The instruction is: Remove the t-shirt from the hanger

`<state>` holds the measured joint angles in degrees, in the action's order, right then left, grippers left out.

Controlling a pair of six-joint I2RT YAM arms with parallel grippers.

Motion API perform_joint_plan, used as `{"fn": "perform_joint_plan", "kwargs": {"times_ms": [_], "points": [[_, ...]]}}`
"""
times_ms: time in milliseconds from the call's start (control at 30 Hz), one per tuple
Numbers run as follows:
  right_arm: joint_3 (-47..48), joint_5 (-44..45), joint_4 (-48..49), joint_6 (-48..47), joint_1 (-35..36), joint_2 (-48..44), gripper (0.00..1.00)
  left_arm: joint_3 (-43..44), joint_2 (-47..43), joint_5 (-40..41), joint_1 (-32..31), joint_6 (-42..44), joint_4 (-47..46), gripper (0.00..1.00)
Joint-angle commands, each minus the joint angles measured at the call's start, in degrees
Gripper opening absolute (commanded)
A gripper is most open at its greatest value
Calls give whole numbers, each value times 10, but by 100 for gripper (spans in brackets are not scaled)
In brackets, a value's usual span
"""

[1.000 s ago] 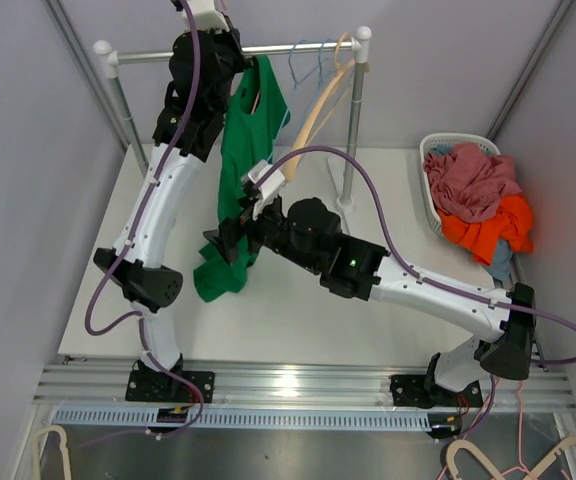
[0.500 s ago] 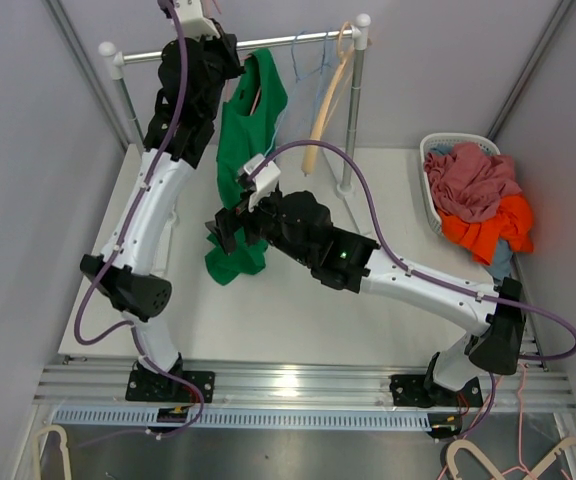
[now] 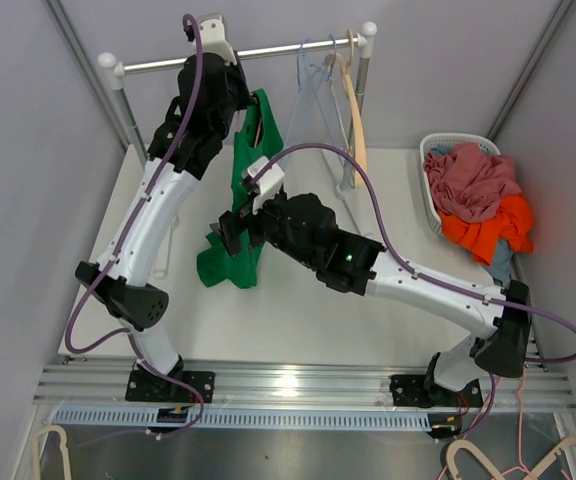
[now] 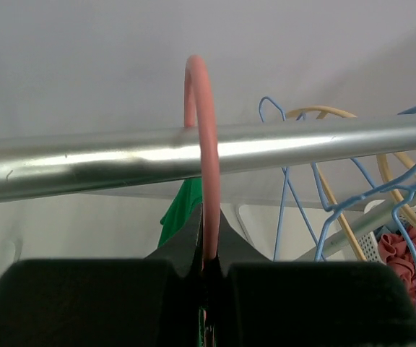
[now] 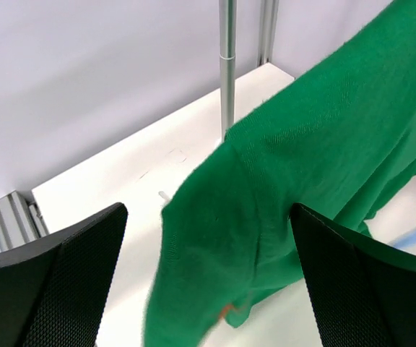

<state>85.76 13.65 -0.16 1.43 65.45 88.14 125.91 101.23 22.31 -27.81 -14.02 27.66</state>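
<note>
Green t-shirt [image 5: 323, 123] hangs below the rail [image 4: 85, 163] on the pink hanger [image 4: 201, 144], whose hook my left gripper [image 4: 206, 271] pinches just under the rail to steady it, while my right gripper [image 5: 208, 217] gapes wide at the cloth lower down, ready to tug.

The rail [image 4: 85, 170] is bare metal, glossy, with fine scratches. The hanger [image 4: 206, 130] on it is pink and smooth, and it looks like plastic. The t-shirt [image 5: 302, 159] is green knit cloth, matt, with a fine grain. The blue hangers [image 4: 281, 210] are thin smooth wire. The right gripper [image 5: 206, 210] has black fingers [image 5: 49, 289] with a fine grid texture. The left gripper [image 4: 208, 249] has black matt pads [image 4: 85, 303]. The basket [image 3: 430, 150] is white plastic lattice.
</note>
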Motion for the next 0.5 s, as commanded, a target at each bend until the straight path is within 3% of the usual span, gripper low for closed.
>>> {"fn": "perform_joint_plan", "kwargs": {"times_ms": [0, 167, 400, 467], "points": [[-9, -12, 6, -8, 14, -39, 100, 4, -57, 22, -16, 5, -14, 1], [-23, 6, -19, 3, 32, -48, 99, 45, -54, 49, -37, 24, 3, 1], [-48, 20, -17, 9, 37, -58, 100, 37, -61, 63, -46, 66, -31, 1], [-53, 23, -17, 13, 37, -64, 99, 79, -43, 70, -46, 64, -5, 1]]}}
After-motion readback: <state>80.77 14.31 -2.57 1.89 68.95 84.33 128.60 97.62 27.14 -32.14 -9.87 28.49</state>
